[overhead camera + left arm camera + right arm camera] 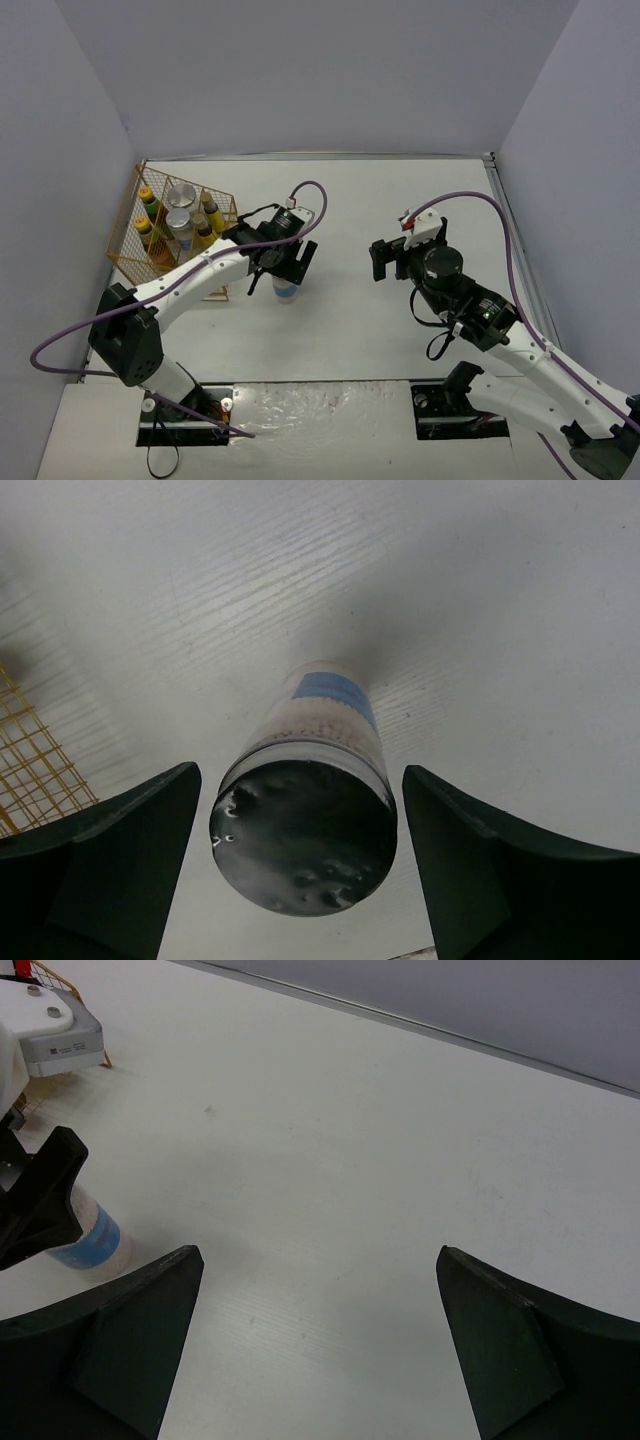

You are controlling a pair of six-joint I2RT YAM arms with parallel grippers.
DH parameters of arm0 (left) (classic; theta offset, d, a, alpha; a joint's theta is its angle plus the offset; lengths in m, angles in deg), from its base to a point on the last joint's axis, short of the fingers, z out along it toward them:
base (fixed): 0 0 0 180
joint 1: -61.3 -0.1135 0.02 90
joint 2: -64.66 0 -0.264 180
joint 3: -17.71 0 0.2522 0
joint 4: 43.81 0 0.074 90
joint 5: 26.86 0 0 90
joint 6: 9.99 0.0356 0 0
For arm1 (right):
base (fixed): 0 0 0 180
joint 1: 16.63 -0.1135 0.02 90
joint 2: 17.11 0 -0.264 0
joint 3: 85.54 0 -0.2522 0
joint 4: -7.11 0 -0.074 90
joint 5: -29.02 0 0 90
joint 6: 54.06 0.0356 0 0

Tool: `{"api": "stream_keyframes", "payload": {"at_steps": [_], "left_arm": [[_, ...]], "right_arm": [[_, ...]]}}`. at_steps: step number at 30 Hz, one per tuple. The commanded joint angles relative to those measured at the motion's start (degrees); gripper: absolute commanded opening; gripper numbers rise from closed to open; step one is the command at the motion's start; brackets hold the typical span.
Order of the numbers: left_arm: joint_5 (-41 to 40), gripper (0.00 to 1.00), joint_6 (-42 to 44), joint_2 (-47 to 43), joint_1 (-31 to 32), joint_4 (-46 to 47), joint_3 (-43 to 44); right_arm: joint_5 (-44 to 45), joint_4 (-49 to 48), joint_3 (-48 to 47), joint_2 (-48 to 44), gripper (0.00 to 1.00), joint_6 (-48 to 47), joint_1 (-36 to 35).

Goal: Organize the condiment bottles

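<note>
A pale silver-lidded jar (287, 292) with a blue label stands upright on the white table. My left gripper (283, 262) hangs right over it, open; in the left wrist view the gripper (300, 772) has a finger on each side of the jar's lid (303, 835), with a gap on both sides. The gold wire rack (128, 255) at the far left holds two yellow-capped sauce bottles (146, 197), two silver-lidded jars (181, 196) and two slim dark bottles (208, 208). My right gripper (388, 264) is open and empty over bare table. The right wrist view (318, 1252) shows the jar (90, 1242) far left.
Grey walls close the table at the back and on both sides. The left arm's wrist (45, 1025) and a corner of the rack (45, 974) show at the top left of the right wrist view. A rack corner (35, 770) shows left of my left gripper.
</note>
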Motion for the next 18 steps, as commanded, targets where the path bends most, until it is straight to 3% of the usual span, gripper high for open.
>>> {"api": "stream_keyframes", "payload": {"at_steps": [1,4,7,9,16,18], "left_arm": [[-1.1,0.72,-0.8,0.3,0.4,-0.6,4.0],[-0.4,0.52,-1.4,0.3,0.4,-1.1,4.0],[-0.9,0.21,-1.9,-1.6,0.4,-2.9,4.3],[-1.8,0.09,-2.5,-3.3,0.3,-4.6,5.0],[-8.8,0.05,-3.4,-10.7,-1.5,-16.7,14.1],[-11.6,0.05,-3.6,-12.8,-5.0,-20.4,16.8]], "right_arm": [[1.7,-3.4,-0.6,0.2,1.00,0.0,0.1],[1.8,-3.4,-0.5,0.3,1.00,0.0,0.2],[1.7,-3.4,-0.5,0.2,1.00,0.0,0.1],[1.7,-3.4,-0.5,0.2,1.00,0.1,0.1],[1.7,-3.4,-0.5,-0.4,1.00,0.1,0.2],[1.5,-3.4,-0.5,-0.4,1.00,0.2,0.3]]}}
